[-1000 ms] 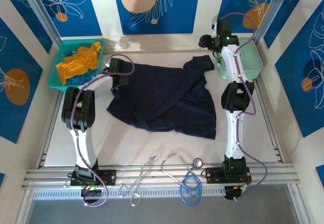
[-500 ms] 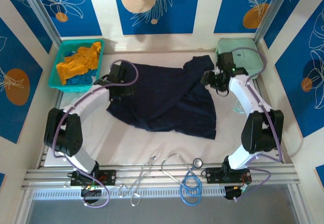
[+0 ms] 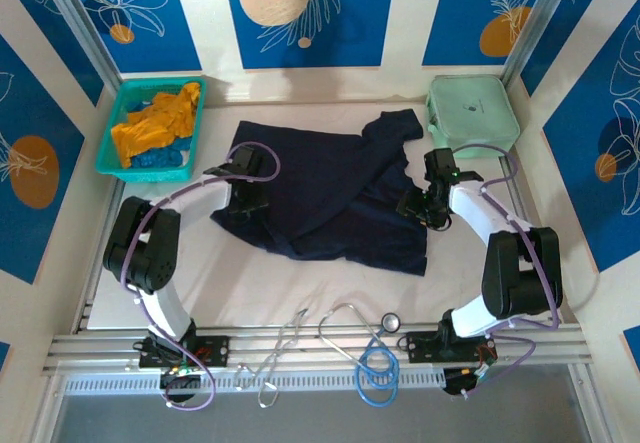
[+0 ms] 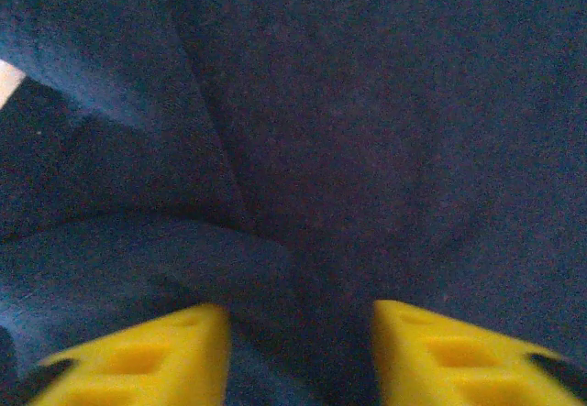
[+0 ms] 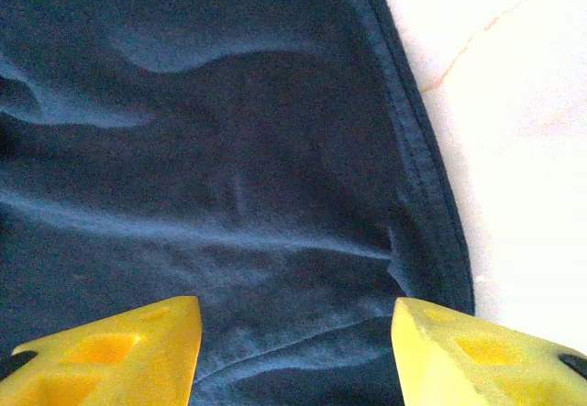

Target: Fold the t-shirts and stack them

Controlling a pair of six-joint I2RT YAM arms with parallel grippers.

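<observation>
Waiting at the upper left of the top view, the teal basket (image 3: 138, 95) holds a crumpled mustard-orange t-shirt (image 3: 155, 123) over a bright blue t-shirt (image 3: 160, 158). They are likely parked there until their turn to be folded.

Lower and to the right, the left fingers (image 4: 147, 356) press down onto the left edge of the navy t-shirt (image 3: 330, 188). They stand partway apart with a ridge of dark cloth rising between them. Whether that ridge is truly pinched cannot be told.

The navy t-shirt lies in the middle of the surface (image 3: 300, 283), rumpled, with one sleeve reaching toward the upper right. It is spread there probably because it is the one being folded.

At its right edge, the right fingers (image 5: 119, 346) hover wide apart over the stitched hem, with bare surface showing just beside it. They grip nothing. Having one set of fingers on each side suggests that both edges are meant to be lifted together.

In the upper right corner, the mint-green case (image 3: 472, 113) sits apart from the cloth.

By count there are three t-shirts: one navy, one mustard-orange and one blue. Whether the basket hides more cannot be told. There are also one basket, one case and two arms.
</observation>
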